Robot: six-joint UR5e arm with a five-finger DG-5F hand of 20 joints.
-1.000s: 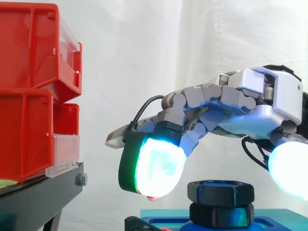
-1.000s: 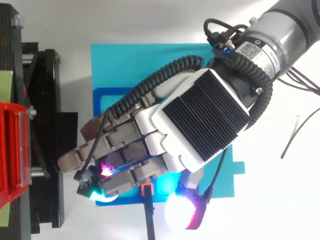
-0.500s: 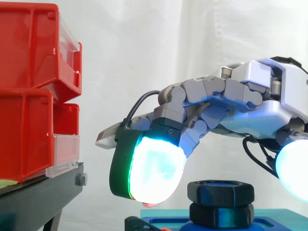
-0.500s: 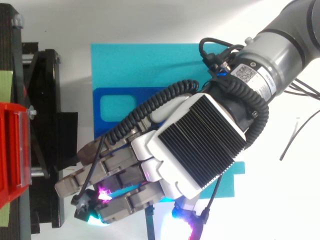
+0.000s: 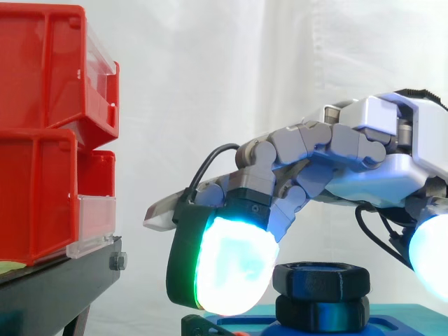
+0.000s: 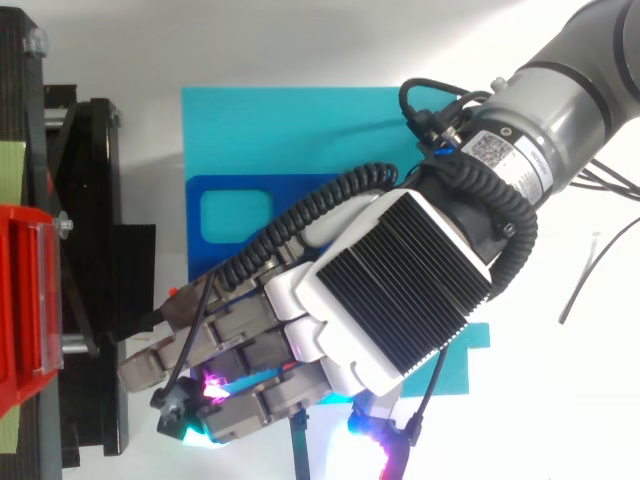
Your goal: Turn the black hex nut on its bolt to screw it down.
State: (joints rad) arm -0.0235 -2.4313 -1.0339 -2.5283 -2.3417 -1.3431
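Observation:
Two black hex nuts sit stacked on the bolt, the upper nut (image 5: 320,278) over the lower nut (image 5: 322,313), on a blue base (image 5: 395,326). My hand (image 5: 378,168) hangs just above them, palm down. Its fingers are relaxed and arched over the stack. One glowing cyan-green fingertip pad (image 5: 231,262) hangs at the upper nut's left, and a white-cyan pad (image 5: 430,253) hangs to the right. I see no pad gripping the nut. From above, the hand (image 6: 390,290) covers the nuts.
Stacked red bins (image 5: 42,133) stand on a black stand (image 5: 56,290) at the left, close to the fingertips. A teal mat (image 6: 290,130) carries the blue plate (image 6: 230,215). A white curtain hangs behind.
Over the last second the hand slid toward the bottom edge of the top view. In the last half second it sank slightly and its near pad came up beside the upper nut.

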